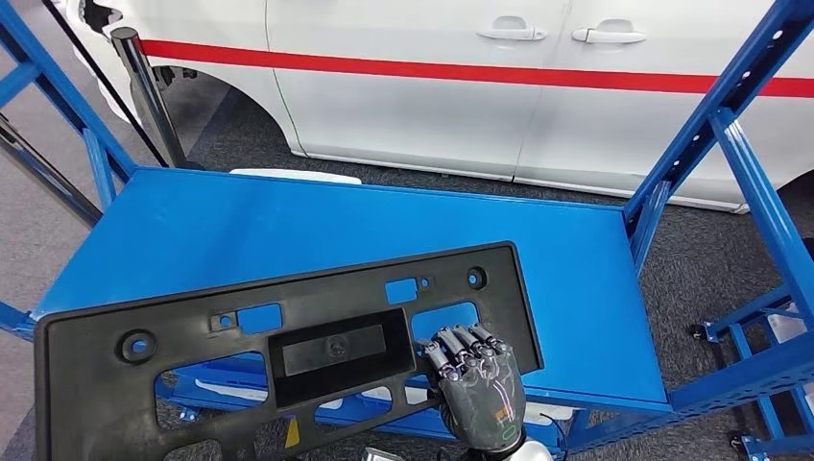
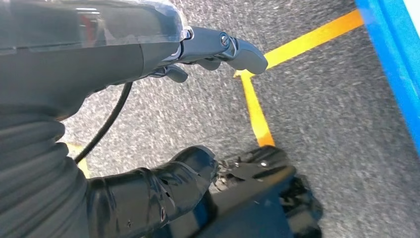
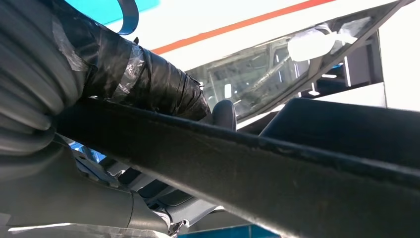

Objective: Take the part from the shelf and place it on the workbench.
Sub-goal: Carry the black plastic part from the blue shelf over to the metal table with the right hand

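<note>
— Nearest the lens, the right hand grasps the black part at its near right edge, fingers hooked through a cutout. That part hangs tilted over the shelf's front edge.

— Risk?

— One-sided hold on a long panel; I'd expect the far end to sag, twist or catch the shelf edge.

— Left hand?

— Hanging over the floor, fingers loose, holding nothing.

— Writing?

— None legible; a yellow sticker, too small.

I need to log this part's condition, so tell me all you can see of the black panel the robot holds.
The black panel is a long, flat, matte plastic-looking plate with a rectangular central recess, round holes and several cut-outs. It sits tilted above the blue shelf, its lower left running out of frame. The right hand grips its lower right edge, fingers curled over the top. No damage shows.
</note>
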Robot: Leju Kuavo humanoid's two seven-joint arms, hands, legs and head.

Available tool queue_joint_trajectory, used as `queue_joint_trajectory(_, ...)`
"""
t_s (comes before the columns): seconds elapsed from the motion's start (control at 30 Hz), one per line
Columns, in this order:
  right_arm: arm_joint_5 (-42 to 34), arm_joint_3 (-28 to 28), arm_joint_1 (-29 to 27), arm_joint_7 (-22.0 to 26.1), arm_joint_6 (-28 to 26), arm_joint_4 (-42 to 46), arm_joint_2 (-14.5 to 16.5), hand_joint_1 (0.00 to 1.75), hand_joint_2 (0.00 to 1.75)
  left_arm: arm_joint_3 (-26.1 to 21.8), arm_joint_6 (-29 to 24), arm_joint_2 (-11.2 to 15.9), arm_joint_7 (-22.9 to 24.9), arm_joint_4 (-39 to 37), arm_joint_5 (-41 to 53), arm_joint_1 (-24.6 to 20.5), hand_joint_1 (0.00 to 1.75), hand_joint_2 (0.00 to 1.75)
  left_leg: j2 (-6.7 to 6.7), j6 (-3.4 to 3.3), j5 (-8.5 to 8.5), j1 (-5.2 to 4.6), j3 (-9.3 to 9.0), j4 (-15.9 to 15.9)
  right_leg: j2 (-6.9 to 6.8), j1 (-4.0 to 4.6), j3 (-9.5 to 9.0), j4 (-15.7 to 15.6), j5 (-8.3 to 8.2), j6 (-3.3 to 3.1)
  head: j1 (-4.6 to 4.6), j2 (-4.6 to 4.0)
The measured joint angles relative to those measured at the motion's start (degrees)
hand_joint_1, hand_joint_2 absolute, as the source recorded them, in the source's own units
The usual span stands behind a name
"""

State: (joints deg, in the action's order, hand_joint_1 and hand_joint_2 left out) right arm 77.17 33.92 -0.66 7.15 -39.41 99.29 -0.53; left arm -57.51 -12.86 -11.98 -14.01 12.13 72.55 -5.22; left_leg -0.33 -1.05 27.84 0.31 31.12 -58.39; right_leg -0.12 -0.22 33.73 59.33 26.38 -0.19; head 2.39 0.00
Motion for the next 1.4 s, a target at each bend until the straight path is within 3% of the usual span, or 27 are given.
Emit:
queue_joint_trajectory(0.07, -0.02, 0.00, 0.04, 0.01, 0.00, -0.05, -0.01, 1.75, 1.75, 0.00, -0.04, -0.01, 0.02, 0.00, 0.03, 0.09, 0.00, 1.75, 0.13, -0.81, -0.68, 0.23, 0.14, 0.54, 0.04, -0.08, 0.42, 0.88, 0.84, 0.62, 0.02, -0.01)
queue_joint_trajectory(0.1, -0.02, 0.00, 0.06, 0.02, 0.00, -0.08, -0.02, 1.75, 1.75, 0.00, -0.06, -0.02, 0.02, 0.00, 0.05, 0.07, 0.00, 1.75, 0.22, -1.24, -1.03, 0.37, 0.25, 0.81, 0.06, -0.11, 1.16, 2.68, 2.28, 0.87, 0.03, -0.01)
queue_joint_trajectory(0.2, -0.06, 0.00, 0.08, 0.04, 0.00, -0.32, -0.02, 1.75, 1.75, 0.00, -0.08, -0.02, 0.02, 0.00, 0.13, -0.03, 0.00, 1.75, 0.41, -1.75, -1.54, 0.32, 0.98, 0.79, 0.07, -0.39, 5.12, 12.60, 8.01, 1.42, 0.04, 0.00)
queue_joint_trajectory(0.23, -0.10, 0.00, 0.08, 0.04, 0.00, -0.48, -0.02, 1.75, 1.75, 0.00, -0.08, -0.02, 0.02, 0.00, 0.15, -0.01, 0.00, 1.75, 0.44, -1.74, -1.65, 0.31, 1.23, 0.67, 0.07, -0.51, 5.78, 14.71, 8.63, 1.56, 0.04, 0.00)
queue_joint_trajectory(0.27, -0.14, 0.00, 0.08, 0.03, 0.00, -0.63, -0.02, 1.75, 1.75, 0.00, -0.08, -0.02, 0.02, 0.00, 0.15, 0.01, 0.00, 1.75, 0.45, -1.69, -1.74, 0.32, 1.48, 0.50, 0.06, -0.63, 5.46, 14.83, 8.17, 1.64, 0.04, 0.00)
queue_joint_trajectory(0.3, -0.19, 0.00, 0.09, 0.03, 0.00, -0.76, -0.02, 1.75, 1.75, 0.00, -0.08, -0.02, 0.02, 0.00, 0.15, 0.02, 0.00, 1.75, 0.44, -1.61, -1.80, 0.34, 1.69, 0.30, 0.05, -0.76, 4.03, 12.73, 6.78, 1.67, 0.04, 0.00)
queue_joint_trajectory(0.33, -0.22, 0.00, 0.12, 0.02, 0.00, -0.84, -0.02, 1.75, 1.75, 0.00, -0.08, -0.03, 0.02, 0.00, 0.15, 0.02, 0.00, 1.75, 0.43, -1.51, -1.81, 0.35, 1.85, 0.06, 0.05, -0.89, 1.80, 8.99, 5.00, 1.62, 0.04, 0.00)
queue_joint_trajectory(0.4, -0.26, 0.00, 0.29, 0.02, 0.00, -0.90, -0.02, 1.75, 1.75, 0.00, -0.09, -0.05, 0.02, 0.00, 0.16, -0.02, 0.00, 1.75, 0.38, -1.02, -1.84, 0.15, 2.23, -0.42, 0.09, -0.83, -1.76, 2.30, 2.93, 1.32, 0.04, 0.00)
queue_joint_trajectory(0.43, -0.29, 0.00, 0.36, 0.01, 0.00, -0.91, -0.02, 1.75, 1.75, 0.00, -0.10, -0.05, 0.01, 0.00, 0.16, -0.04, 0.00, 1.75, 0.37, -0.68, -1.92, 0.06, 2.41, -0.57, 0.13, -0.71, -2.44, 0.68, 2.63, 1.08, 0.03, 0.00)
queue_joint_trajectory(0.53, -0.37, 0.00, 0.48, -0.06, 0.00, -0.95, -0.01, 1.75, 1.75, 0.00, -0.15, -0.04, 0.02, 0.00, 0.18, -0.08, 0.00, 1.75, 0.35, 0.42, -2.22, 0.15, 2.80, -0.66, 0.16, -0.54, -2.05, 0.14, 2.08, 0.02, 0.01, 0.00)
queue_joint_trajectory(0.6, -0.40, 0.00, 0.62, -0.11, 0.00, -0.96, 0.00, 1.75, 1.75, 0.00, -0.19, -0.04, 0.02, 0.00, 0.19, -0.06, 0.00, 1.75, 0.34, 1.03, -0.26, 0.34, 3.79, -2.78, 0.04, -0.69, -1.71, -0.19, 1.44, -0.90, 0.00, 0.00)
queue_joint_trajectory(0.7, -0.51, 0.00, 0.71, -0.11, 0.00, -1.04, 0.01, 1.75, 1.75, 0.00, -0.24, -0.04, -0.01, 0.00, 0.19, -0.05, 0.00, 1.75, 0.33, 1.60, 5.85, 0.46, 7.52, -12.58, -0.17, -0.56, -0.77, -0.20, 0.72, -1.55, -0.03, 0.00)
queue_joint_trajectory(0.73, -0.55, 0.00, 0.70, -0.11, 0.00, -1.12, 0.01, 1.75, 1.75, 0.00, -0.25, -0.04, -0.02, 0.00, 0.19, -0.06, 0.00, 1.75, 0.33, 1.68, 6.83, 0.47, 8.25, -15.10, -0.21, -0.48, -0.44, -0.15, 0.53, -1.57, -0.03, 0.00)
queue_joint_trajectory(0.77, -0.56, 0.00, 0.70, -0.11, 0.00, -1.21, 0.01, 1.75, 1.75, 0.00, -0.25, -0.04, -0.02, 0.00, 0.18, -0.06, 0.00, 1.75, 0.34, 1.68, 6.72, 0.47, 8.01, -15.67, -0.21, -0.44, -0.12, -0.06, 0.35, -1.54, -0.03, 0.00)
queue_joint_trajectory(0.8, -0.56, 0.00, 0.69, -0.11, 0.00, -1.28, 0.01, 1.75, 1.75, 0.00, -0.25, -0.04, -0.03, 0.00, 0.17, -0.06, 0.00, 1.75, 0.34, 1.60, 5.63, 0.46, 6.69, -14.07, -0.20, -0.42, 0.12, 0.04, 0.21, -1.46, -0.03, 0.00)
queue_joint_trajectory(0.87, -0.57, 0.00, 0.70, -0.11, 0.00, -1.35, 0.02, 1.75, 1.75, 0.00, -0.26, -0.03, -0.02, 0.00, 0.18, -0.07, 0.00, 1.75, 0.32, 1.12, 2.61, 0.43, 2.00, -6.43, -0.16, -0.42, 0.41, 0.28, -0.01, -1.22, -0.03, 0.00)
queue_joint_trajectory(0.93, -0.65, 0.00, 0.72, -0.11, 0.00, -1.35, 0.07, 1.75, 1.75, 0.00, -0.27, -0.02, -0.03, 0.00, 0.19, -0.13, 0.00, 1.75, 0.28, 0.60, 1.17, 0.17, -0.90, -0.89, -0.17, -0.31, 0.67, 0.51, -0.28, -0.70, -0.02, 0.00)
queue_joint_trajectory(1.07, -0.74, 0.00, 0.71, -0.10, 0.00, -1.35, 0.16, 1.75, 1.75, 0.00, -0.48, -0.01, -0.04, 0.00, 0.16, 0.01, 0.00, 1.75, 0.36, -0.57, 0.14, 0.10, -0.79, 0.45, -0.11, -0.38, 1.07, 0.63, -0.54, 0.76, -0.01, 0.00)
queue_joint_trajectory(1.13, -0.75, 0.00, 0.70, -0.09, -0.01, -1.35, 0.16, 1.75, 1.75, 0.00, -0.68, -0.02, -0.04, 0.00, 0.15, -0.05, 0.00, 1.75, 0.59, -1.39, -0.71, 0.37, -0.47, 0.91, -0.01, -0.47, 2.42, 3.88, 2.32, 1.22, 0.07, 0.00)
queue_joint_trajectory(1.2, -0.77, 0.00, 0.64, -0.05, -0.03, -1.36, 0.16, 1.75, 1.75, 0.00, -0.86, -0.02, -0.04, 0.00, 0.15, -0.10, 0.00, 1.75, 0.72, -1.78, -1.25, 0.28, 0.36, 0.86, 0.03, -0.58, 5.03, 10.80, 6.75, 1.59, 0.10, 0.00)
queue_joint_trajectory(1.23, -0.78, 0.00, 0.59, -0.03, -0.03, -1.37, 0.16, 1.75, 1.75, 0.00, -0.93, -0.02, -0.03, 0.00, 0.15, -0.08, 0.00, 1.75, 0.76, -1.78, -1.47, 0.25, 0.81, 0.74, 0.03, -0.61, 5.99, 13.79, 8.14, 1.76, 0.09, 0.00)
queue_joint_trajectory(1.27, -0.79, 0.00, 0.56, -0.01, -0.03, -1.37, 0.16, 1.75, 1.75, 0.00, -0.99, -0.02, -0.03, 0.00, 0.15, -0.06, 0.00, 1.75, 0.79, -1.71, -1.68, 0.24, 1.26, 0.58, 0.03, -0.64, 6.12, 15.16, 8.50, 1.87, 0.09, 0.00)
queue_joint_trajectory(1.3, -0.79, 0.00, 0.54, -0.01, -0.03, -1.37, 0.16, 1.75, 1.75, 0.00, -1.02, -0.02, -0.02, 0.00, 0.15, -0.05, 0.00, 1.75, 0.80, -1.62, -1.85, 0.25, 1.67, 0.36, 0.02, -0.67, 5.18, 14.37, 7.78, 1.90, 0.09, 0.00)
queue_joint_trajectory(1.4, -0.80, 0.00, 0.58, 0.03, -0.03, -1.37, 0.16, 1.75, 1.75, 0.00, -1.04, -0.02, -0.02, 0.00, 0.15, -0.07, 0.00, 1.75, 0.78, -1.20, -2.11, 0.16, 2.51, -0.43, 0.03, -0.61, -1.28, 3.98, 3.79, 1.44, 0.08, 0.00)
